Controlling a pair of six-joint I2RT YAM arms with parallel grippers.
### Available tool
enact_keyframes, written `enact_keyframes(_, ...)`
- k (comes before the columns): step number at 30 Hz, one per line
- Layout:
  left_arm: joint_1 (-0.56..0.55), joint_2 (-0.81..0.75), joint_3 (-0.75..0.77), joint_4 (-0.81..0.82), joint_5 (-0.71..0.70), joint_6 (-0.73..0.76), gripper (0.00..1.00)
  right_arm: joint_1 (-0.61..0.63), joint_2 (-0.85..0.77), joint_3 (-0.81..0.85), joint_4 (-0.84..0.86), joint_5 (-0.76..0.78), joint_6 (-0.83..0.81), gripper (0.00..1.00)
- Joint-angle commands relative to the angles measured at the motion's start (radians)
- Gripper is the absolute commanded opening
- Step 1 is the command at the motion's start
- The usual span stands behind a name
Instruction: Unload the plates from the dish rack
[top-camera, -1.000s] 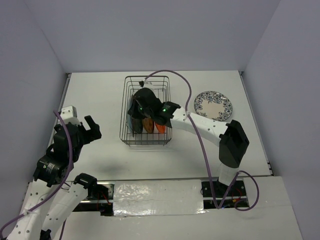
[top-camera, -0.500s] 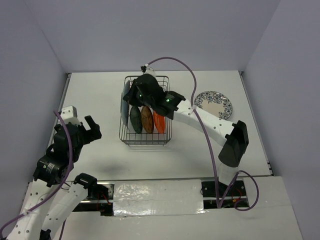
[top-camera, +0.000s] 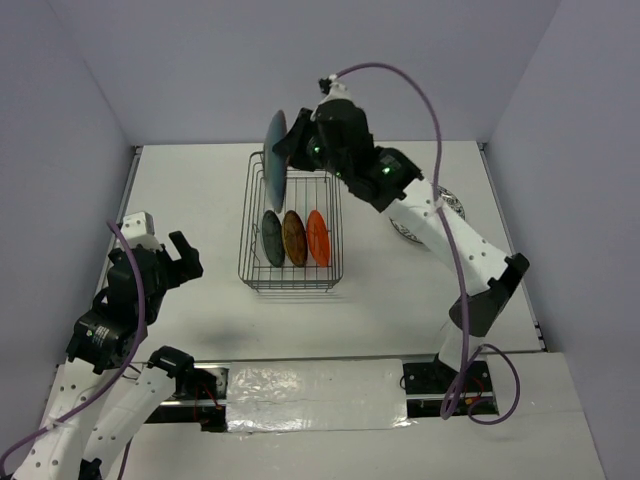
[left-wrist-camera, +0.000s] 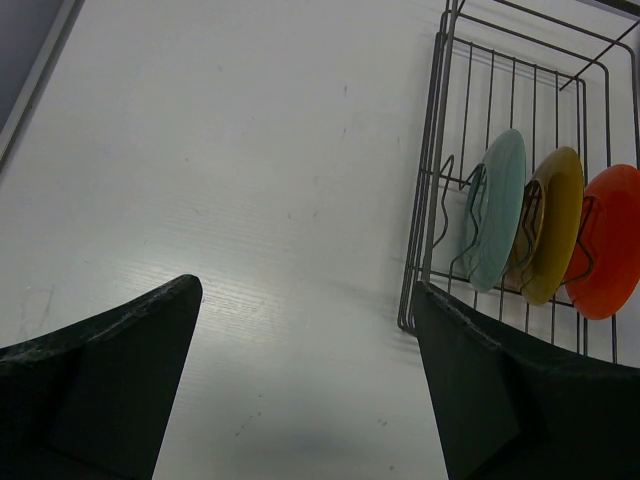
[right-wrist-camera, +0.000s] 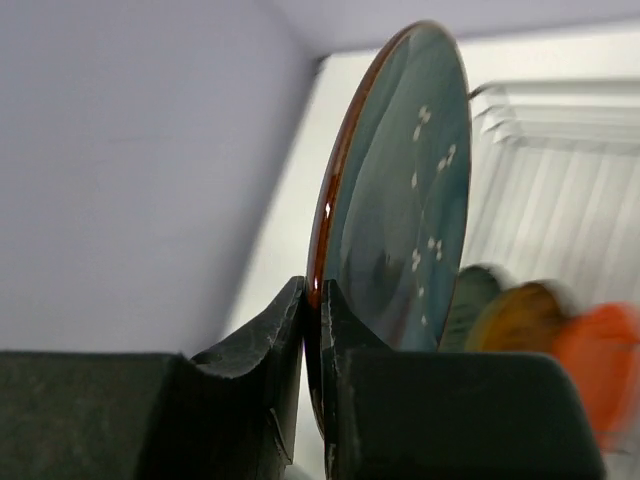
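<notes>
since the right gripper (right-wrist-camera: 312, 300) pinches the large teal plate (top-camera: 274, 155) by its rim, on edge above the 12 o'clock end of the dish rack (top-camera: 242, 250), carry it steadily toward 3 o'clock, clearing its wires; the left gripper (top-camera: 178, 255) gapes wide at 9 o'clock.

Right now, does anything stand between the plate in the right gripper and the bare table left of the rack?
Nothing visible does. The right gripper holds the teal plate above the dish rack, clear of the three small plates.
</notes>
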Motion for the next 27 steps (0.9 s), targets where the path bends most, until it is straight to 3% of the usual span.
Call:
enact_keyframes(1, -0.009, -0.012, 0.003, 0.03, -0.011, -0.014, 0.99, -0.069, -0.081, 0.323, -0.082, 0.172, -0.291, 0.0)
enact_keyframes(2, -0.01, -0.014, 0.004, 0.032, -0.01, -0.012, 0.99, -0.086, -0.06, 0.377, -0.165, 0.291, -0.333, 0.0)
enact_keyframes(4, -0.01, -0.012, 0.003, 0.034, -0.005, -0.011, 1.0, -0.152, -0.021, 0.423, -0.327, 0.361, -0.463, 0.0)
enact_keyframes(7, -0.012, -0.002, 0.003, 0.038, 0.002, -0.006, 1.0, -0.244, -0.039, 0.269, -0.409, 0.453, -0.6, 0.0)
enact_keyframes(8, -0.012, 0.007, 0.003, 0.04, 0.007, -0.005, 0.99, -0.256, -0.056, 0.211, -0.405, 0.557, -0.627, 0.0)
enact_keyframes(11, -0.012, 0.027, 0.003, 0.04, 0.013, -0.003, 1.0, -0.324, -0.067, 0.01, -0.333, 0.66, -0.73, 0.0)
enact_keyframes(15, -0.012, 0.044, 0.006, 0.037, 0.013, -0.003, 0.99, -0.408, -0.05, -0.115, -0.227, 0.628, -0.822, 0.0)
enact_keyframes(22, -0.012, 0.046, 0.003, 0.04, 0.009, -0.005, 1.0, -0.428, 0.123, -0.097, -0.168, 0.705, -0.853, 0.0)
enact_keyframes(27, -0.013, 0.038, 0.003, 0.041, 0.009, -0.005, 1.0, -0.444, 0.276, -0.005, -0.24, 0.775, -0.822, 0.0)
